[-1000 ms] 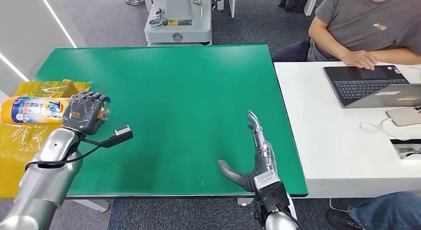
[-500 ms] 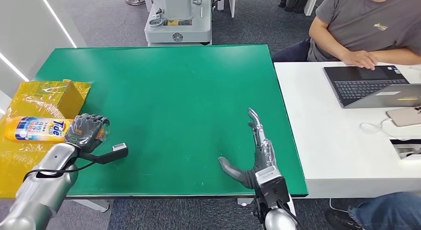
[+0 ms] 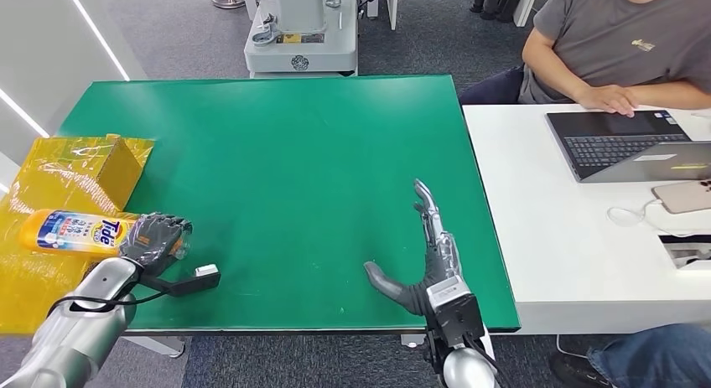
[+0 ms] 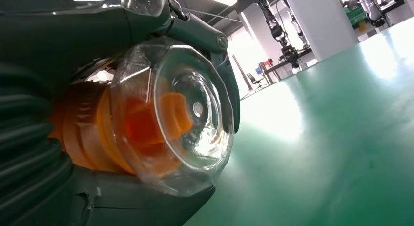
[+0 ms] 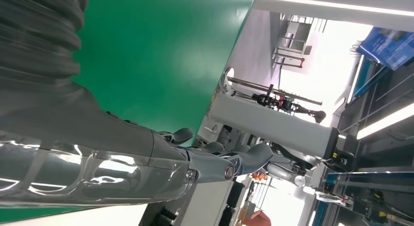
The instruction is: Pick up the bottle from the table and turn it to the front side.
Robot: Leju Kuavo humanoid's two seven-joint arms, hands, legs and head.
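An orange Tide bottle (image 3: 74,233) with a blue and white label lies on its side over the yellow plastic at the table's left edge. My left hand (image 3: 154,240) grips its cap end. In the left wrist view the clear cap (image 4: 180,113) over an orange neck sits between the dark fingers. My right hand (image 3: 423,266) is raised above the table near its front edge, fingers straight and spread, thumb out, holding nothing.
A yellow box (image 3: 99,166) wrapped in film stands on the yellow sheet at the left. A person (image 3: 625,53) sits at the white desk (image 3: 553,237) on the right with a laptop (image 3: 625,145). The green table (image 3: 293,162) is bare in the middle.
My left hand has drawn the bottle toward the table's front edge and lower, with the bottle still lying sideways. The right hand has barely shifted.
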